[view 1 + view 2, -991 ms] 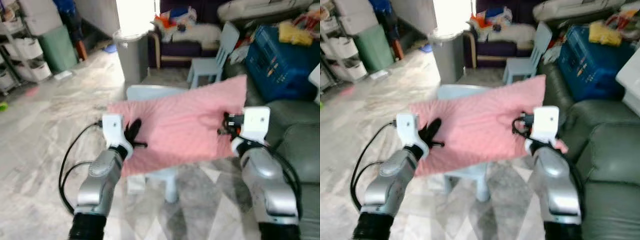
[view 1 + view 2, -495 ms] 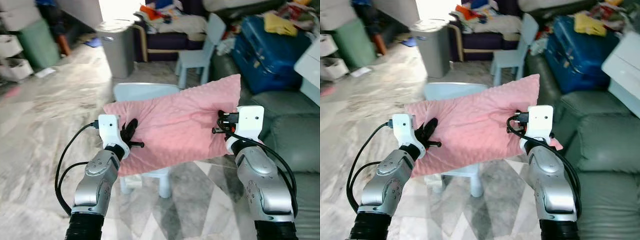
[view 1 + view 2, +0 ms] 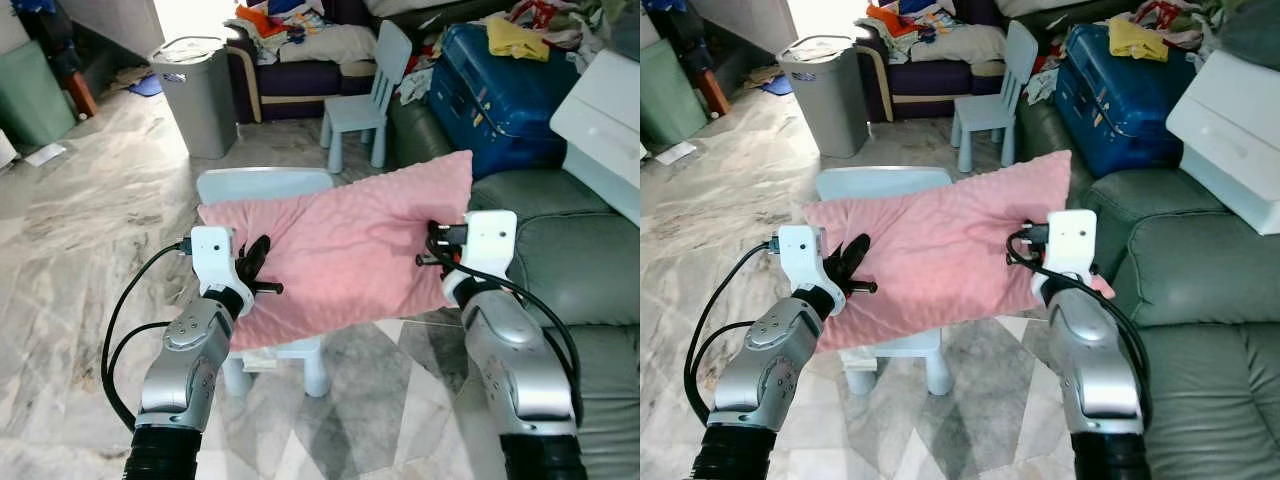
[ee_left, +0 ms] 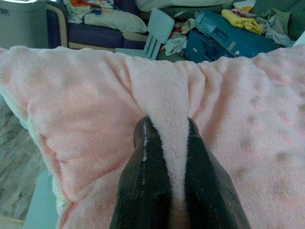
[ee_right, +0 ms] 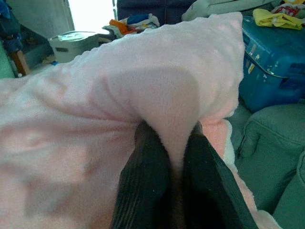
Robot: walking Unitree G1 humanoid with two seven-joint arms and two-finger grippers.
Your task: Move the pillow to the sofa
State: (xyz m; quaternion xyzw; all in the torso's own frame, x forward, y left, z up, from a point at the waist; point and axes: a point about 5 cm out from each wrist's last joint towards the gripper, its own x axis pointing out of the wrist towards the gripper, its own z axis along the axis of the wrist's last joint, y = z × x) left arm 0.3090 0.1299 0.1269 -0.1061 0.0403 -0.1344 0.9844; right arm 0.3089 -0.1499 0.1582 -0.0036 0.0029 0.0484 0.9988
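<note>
Both hands, left hand point(image 3: 255, 265) and right hand point(image 3: 432, 248), pinch the pink pillow point(image 3: 345, 250) aloft.

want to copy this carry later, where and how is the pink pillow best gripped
Grip the pillow at its two short ends, one gripper from each side, pinching a fold of the soft cover. It is long and limp, so end grips keep it spread and level. The left gripper and right gripper each hold such a fold now.
</note>
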